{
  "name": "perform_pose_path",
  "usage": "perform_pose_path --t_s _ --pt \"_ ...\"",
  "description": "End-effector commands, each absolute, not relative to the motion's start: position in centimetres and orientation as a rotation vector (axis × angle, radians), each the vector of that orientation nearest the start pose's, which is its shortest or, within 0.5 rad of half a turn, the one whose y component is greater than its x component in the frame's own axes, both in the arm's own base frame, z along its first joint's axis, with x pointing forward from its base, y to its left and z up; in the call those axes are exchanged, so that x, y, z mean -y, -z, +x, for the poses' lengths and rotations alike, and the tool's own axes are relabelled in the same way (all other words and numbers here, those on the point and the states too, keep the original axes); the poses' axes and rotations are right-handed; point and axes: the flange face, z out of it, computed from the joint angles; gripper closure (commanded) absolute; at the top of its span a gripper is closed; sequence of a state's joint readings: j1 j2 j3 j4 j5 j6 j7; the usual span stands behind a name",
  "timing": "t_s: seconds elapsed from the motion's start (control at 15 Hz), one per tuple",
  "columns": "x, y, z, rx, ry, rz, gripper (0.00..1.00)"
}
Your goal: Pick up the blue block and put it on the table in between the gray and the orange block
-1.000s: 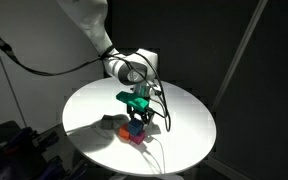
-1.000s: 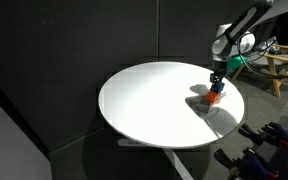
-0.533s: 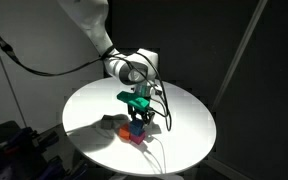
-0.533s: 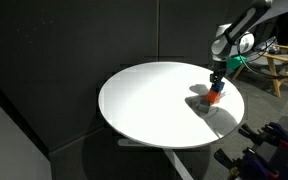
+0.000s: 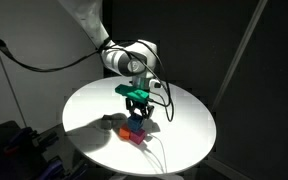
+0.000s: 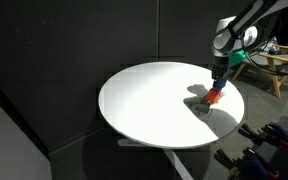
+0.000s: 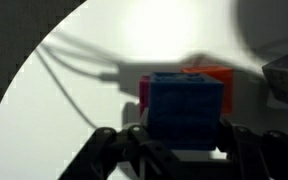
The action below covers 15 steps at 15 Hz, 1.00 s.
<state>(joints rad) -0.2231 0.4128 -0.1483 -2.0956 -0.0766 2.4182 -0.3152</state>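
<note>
Since the look before, the arm [image 5: 96,28] has gone up a little, and the gripper [image 5: 137,117] has come up with it. The gray block [image 5: 106,122] has not moved.

In an exterior view, the gray block lies on the round white table [image 5: 189,115]. It is at about 9 o'clock from the gripper, near it but not touching. Right of the gray block is a small pile of blocks, close to the middle of the table and a bit toward 6 o'clock. The gripper points straight down onto this pile. The blue block [image 5: 137,124] is on top, between the fingers, and a red-orange bit shows under it. I cannot tell if the blue block still touches the bit below.

In an exterior view from another side, the pile is near the 3 o'clock edge of the table. The orange block [image 6: 213,98] shows just under the gripper [image 6: 216,88]. The blue block is plain to see there.

In the wrist view, shadows of cables [image 7: 74,70] run over the table from 10 o'clock toward the middle. The blue block [image 7: 184,105] fills the middle, with one dark finger [image 7: 109,150] on its left and one on its right. The jaws are closed on the blue block and grip it. A pink edge shows at the block's 9 o'clock side. The orange block [image 7: 209,74] peeks out behind it at 1 o'clock. A gray shape at the 3 o'clock edge is the gray block.
</note>
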Motion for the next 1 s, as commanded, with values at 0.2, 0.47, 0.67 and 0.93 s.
perform_pose_path --t_s 0.2,0.47,0.67,0.93 --pt "18.5 -25.2 52.2 0.084 -0.214 -3.221 0.69" --pt "16.4 -25.5 51.9 0.171 -0.227 -3.229 0.69" --pt "14.7 -25.0 51.8 0.252 -0.246 -3.237 0.69" --pt "13.0 -24.3 51.6 0.351 -0.267 -3.244 0.69"
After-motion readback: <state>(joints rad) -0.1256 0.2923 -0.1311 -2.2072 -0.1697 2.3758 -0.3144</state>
